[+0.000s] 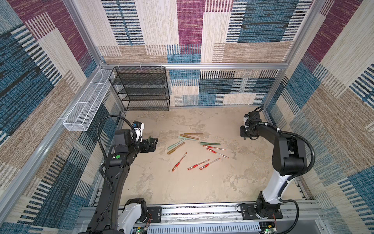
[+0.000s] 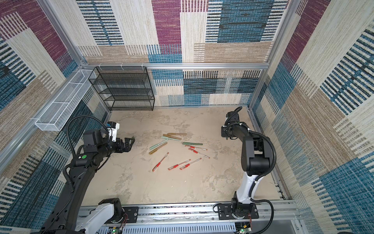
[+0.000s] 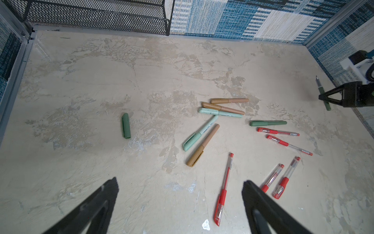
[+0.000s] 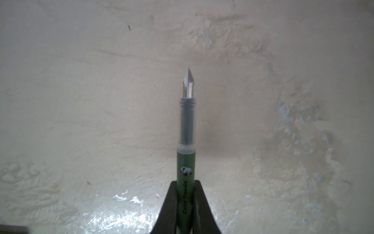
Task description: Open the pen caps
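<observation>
Left jaws gape above mottled beige surface [image 3: 81,81], dark green plastic cap [image 3: 126,125] ahead; right jaws pinch uncapped green pen [image 4: 186,162]; patchwork-carpet walls [image 1: 182,30] surround.

I saw a rough, mottled, matt surface [image 3: 81,71]; the green cap [image 3: 126,126] was matt plastic, the red pens [image 3: 223,188] clear and glossy, the rack [image 3: 97,14] metal mesh.

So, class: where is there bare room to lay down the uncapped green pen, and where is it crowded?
Free: the near stretch of table in front of the red gel pens; the far band before the black mesh rack; the gap between the right end effector and the capped green pen. Crowded: the middle, where brown and mint pens cluster.
</observation>
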`<action>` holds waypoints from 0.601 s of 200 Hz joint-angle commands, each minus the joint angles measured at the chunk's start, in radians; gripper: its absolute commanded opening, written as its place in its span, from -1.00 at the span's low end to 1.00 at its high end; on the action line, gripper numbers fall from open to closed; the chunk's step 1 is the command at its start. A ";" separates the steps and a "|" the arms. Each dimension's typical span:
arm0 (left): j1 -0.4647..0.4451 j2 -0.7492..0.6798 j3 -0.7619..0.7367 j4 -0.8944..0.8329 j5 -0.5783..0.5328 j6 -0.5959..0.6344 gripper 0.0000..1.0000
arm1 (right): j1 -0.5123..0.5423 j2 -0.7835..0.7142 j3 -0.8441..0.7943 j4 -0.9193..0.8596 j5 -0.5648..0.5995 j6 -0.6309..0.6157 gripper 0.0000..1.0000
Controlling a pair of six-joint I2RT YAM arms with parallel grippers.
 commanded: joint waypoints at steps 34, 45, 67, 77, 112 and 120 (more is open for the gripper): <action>0.002 0.010 0.019 0.004 -0.006 0.006 0.98 | -0.011 0.056 0.008 0.004 -0.027 -0.012 -0.89; 0.001 0.008 0.017 0.008 -0.004 0.002 0.98 | -0.014 0.061 0.004 0.008 -0.023 -0.009 -0.88; 0.002 0.005 0.009 0.012 0.012 0.001 0.98 | -0.016 0.072 0.005 0.010 -0.040 -0.006 -0.85; 0.002 0.007 0.015 0.005 0.003 -0.002 0.98 | -0.016 0.072 -0.003 0.009 -0.039 -0.007 -0.80; 0.002 -0.001 0.013 0.009 0.000 0.003 0.98 | -0.016 0.073 -0.010 0.015 -0.035 -0.004 -0.68; 0.001 0.001 0.014 0.005 -0.005 0.004 0.98 | -0.016 0.072 -0.010 0.009 -0.035 -0.005 -0.66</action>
